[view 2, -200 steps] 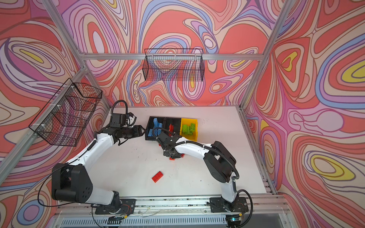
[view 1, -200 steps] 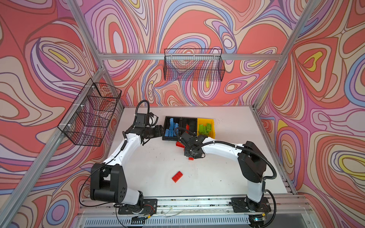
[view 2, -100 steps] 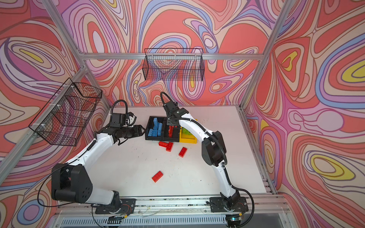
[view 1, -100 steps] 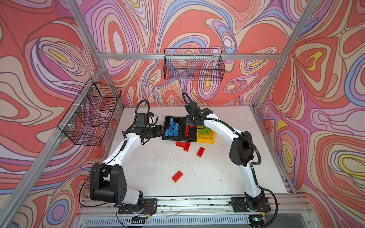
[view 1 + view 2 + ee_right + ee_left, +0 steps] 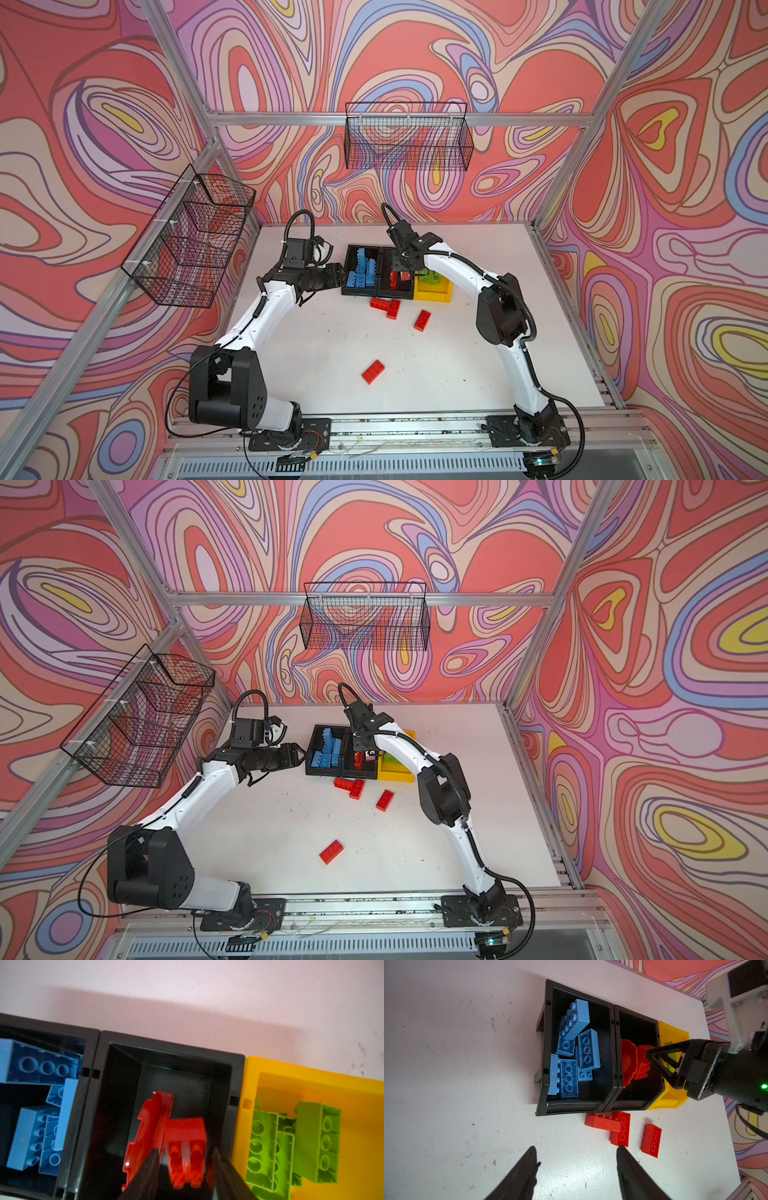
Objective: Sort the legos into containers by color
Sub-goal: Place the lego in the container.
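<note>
sorting looks well past halfway. the blue legos (image 5: 577, 1049) fill the end black bin (image 5: 548, 1043) and the green legos (image 5: 291, 1142) lie in the yellow bin (image 5: 270, 1068). no blue or green shows loose on the counter (image 5: 311, 353). red is what is left.

the right tool (image 5: 185, 1149) hangs over the middle black bin (image 5: 166, 1047), jaws parted around a red brick (image 5: 185, 1136). that brick is blurred and seems loose, probably dropping beside the red arch piece (image 5: 147, 1132) already inside.

four more red bricks wait on the counter: a touching pair (image 5: 384, 305) just beside the bins, a third brick (image 5: 422, 320) near them, and a lone brick (image 5: 372, 371) well apart toward the front.

the left tool (image 5: 576, 1147) is wide and empty, beside the end black bin.

the right wrist view looks straight down into the middle black bin, while in both top views the right arm partly covers it. only the top views show the lone brick.
</note>
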Motion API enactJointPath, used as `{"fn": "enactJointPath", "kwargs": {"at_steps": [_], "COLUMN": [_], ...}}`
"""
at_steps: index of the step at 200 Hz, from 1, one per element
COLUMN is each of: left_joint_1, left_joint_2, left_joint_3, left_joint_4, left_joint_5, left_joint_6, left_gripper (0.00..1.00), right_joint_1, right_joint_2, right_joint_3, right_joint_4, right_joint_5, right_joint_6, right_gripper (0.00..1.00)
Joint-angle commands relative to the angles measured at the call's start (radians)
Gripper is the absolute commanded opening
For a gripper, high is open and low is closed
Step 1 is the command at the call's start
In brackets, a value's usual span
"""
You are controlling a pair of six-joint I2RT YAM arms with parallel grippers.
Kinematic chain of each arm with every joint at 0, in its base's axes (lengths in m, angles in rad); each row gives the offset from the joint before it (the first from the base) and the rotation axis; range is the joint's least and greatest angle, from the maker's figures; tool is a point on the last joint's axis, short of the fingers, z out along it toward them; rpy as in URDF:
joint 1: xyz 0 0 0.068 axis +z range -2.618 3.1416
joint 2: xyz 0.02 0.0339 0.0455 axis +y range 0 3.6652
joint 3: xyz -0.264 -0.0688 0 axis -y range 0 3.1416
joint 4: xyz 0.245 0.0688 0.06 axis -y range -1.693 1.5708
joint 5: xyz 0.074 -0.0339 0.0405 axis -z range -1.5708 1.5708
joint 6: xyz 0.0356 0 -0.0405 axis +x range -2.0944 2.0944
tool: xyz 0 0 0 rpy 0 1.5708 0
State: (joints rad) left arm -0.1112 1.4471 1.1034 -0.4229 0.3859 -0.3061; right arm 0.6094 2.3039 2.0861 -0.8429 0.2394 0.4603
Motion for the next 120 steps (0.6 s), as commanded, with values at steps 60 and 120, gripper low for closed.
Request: {"fn": "enactJointPath", "kwargs": {"at_steps": [60,120], "left_joint_1": [0.005,0.007], "left_joint_2": [-0.003,0.021], "left_joint_3": [0.006,0.017], "left_joint_4": [-0.016,-0.016], "left_joint_5": [-0.011,-0.001], "left_joint_6": [0.028,0.024], "left_gripper": [0.63,0.63], "right_joint_1": [-0.001,0.057], "right_joint_2": [-0.324,-0.609], "right_joint_3": [-0.247,-0.739], "right_joint_4": [0.083,0.149], "right_joint_5": [0.032,-0.012], "right_joint_6": [0.066,0.3], "right_gripper": [0.57,0.63]}}
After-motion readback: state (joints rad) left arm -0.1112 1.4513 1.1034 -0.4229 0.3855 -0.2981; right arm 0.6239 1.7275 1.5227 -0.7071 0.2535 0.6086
